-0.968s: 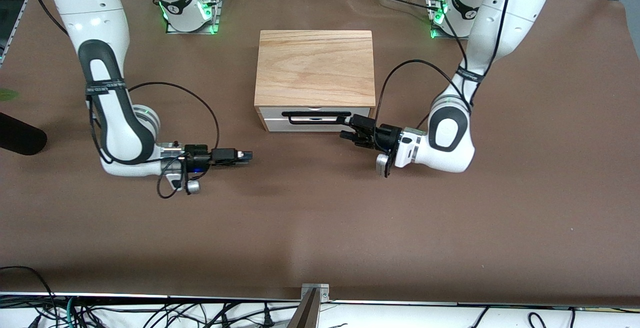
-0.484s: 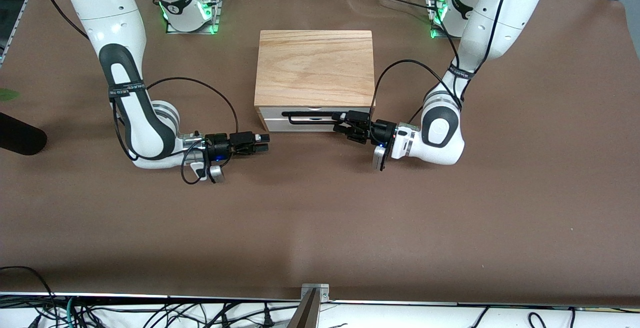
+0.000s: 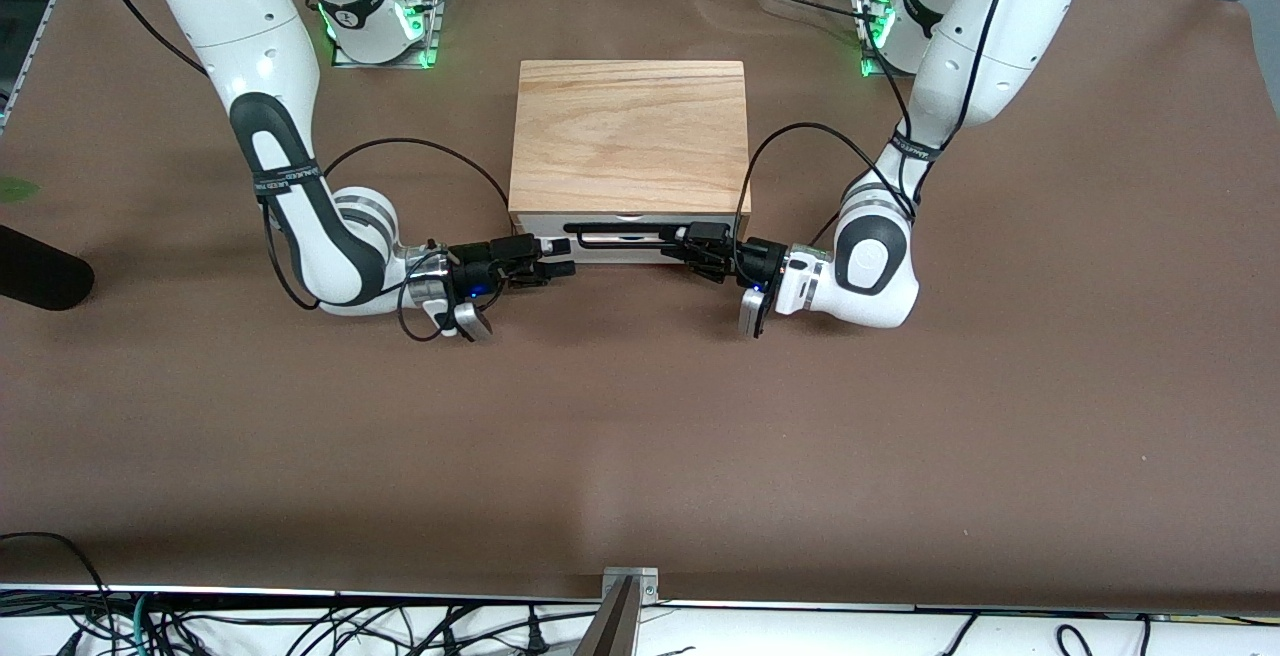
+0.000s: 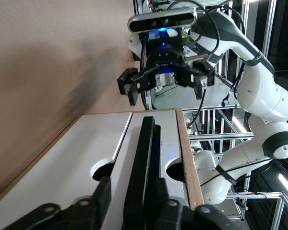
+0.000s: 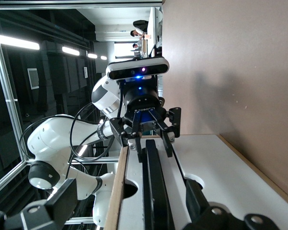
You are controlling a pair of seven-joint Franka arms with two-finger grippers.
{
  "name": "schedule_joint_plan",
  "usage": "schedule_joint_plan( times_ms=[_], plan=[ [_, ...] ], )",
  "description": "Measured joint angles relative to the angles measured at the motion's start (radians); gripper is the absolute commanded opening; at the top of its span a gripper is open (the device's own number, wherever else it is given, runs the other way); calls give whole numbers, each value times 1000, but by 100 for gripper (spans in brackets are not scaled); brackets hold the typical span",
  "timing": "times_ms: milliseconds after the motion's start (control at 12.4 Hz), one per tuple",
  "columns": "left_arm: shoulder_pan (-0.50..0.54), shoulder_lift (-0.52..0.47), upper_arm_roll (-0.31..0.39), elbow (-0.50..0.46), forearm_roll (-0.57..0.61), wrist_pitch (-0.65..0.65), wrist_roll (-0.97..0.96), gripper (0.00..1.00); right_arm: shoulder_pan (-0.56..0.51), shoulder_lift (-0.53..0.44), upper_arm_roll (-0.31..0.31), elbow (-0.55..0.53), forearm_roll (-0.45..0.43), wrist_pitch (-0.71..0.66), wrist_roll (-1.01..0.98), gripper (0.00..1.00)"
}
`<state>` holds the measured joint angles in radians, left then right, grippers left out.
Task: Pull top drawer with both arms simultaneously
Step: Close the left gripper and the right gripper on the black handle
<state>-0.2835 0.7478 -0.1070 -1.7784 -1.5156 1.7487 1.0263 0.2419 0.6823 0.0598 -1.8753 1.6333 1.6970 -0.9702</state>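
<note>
The top drawer [image 3: 640, 236] sits shut in the light-wood cabinet [image 3: 630, 136], with its black bar handle [image 3: 620, 227] across the white front. My left gripper [image 3: 686, 241] is open, one finger on each side of the handle at the left arm's end, with a gap to the bar. My right gripper [image 3: 564, 270] is wide open at the handle's other end. In the left wrist view the handle [image 4: 143, 153] runs between my left gripper's [image 4: 134, 201] fingers. In the right wrist view the handle [image 5: 154, 182] runs between my right gripper's [image 5: 129, 206] spread fingers.
The second white drawer front [image 3: 600, 253] lies under the top one, also shut. The cabinet stands on a brown table [image 3: 640, 436]. Green-lit arm bases [image 3: 380, 26] stand farther from the front camera than the cabinet. A black object [image 3: 40, 281] lies on the right arm's outer side.
Both arms have swung in toward the cabinet. My right gripper has moved from over the open table to the handle's end, and my left gripper has slid in along the handle.
</note>
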Motion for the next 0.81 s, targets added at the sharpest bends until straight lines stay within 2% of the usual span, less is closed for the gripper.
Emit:
schedule_joint_plan(
  times_ms=[81,242,403,484,806],
  plan=[
    [0,1,0,0,0,-1,1,19,0,0,2,-11,3,0,-13,100],
    [0,1,0,2,-2,-11,2,0,0,0,9,-21,4,-1,-28,100],
    [1,2,0,3,-2,-14,5,0,0,0,23,-27,5,-1,-35,98],
    [1,2,0,3,-2,-14,6,0,0,0,28,-32,12,-1,-42,89],
    [1,2,0,3,-2,-14,6,0,0,0,32,-54,29,-1,-91,36]
  ],
)
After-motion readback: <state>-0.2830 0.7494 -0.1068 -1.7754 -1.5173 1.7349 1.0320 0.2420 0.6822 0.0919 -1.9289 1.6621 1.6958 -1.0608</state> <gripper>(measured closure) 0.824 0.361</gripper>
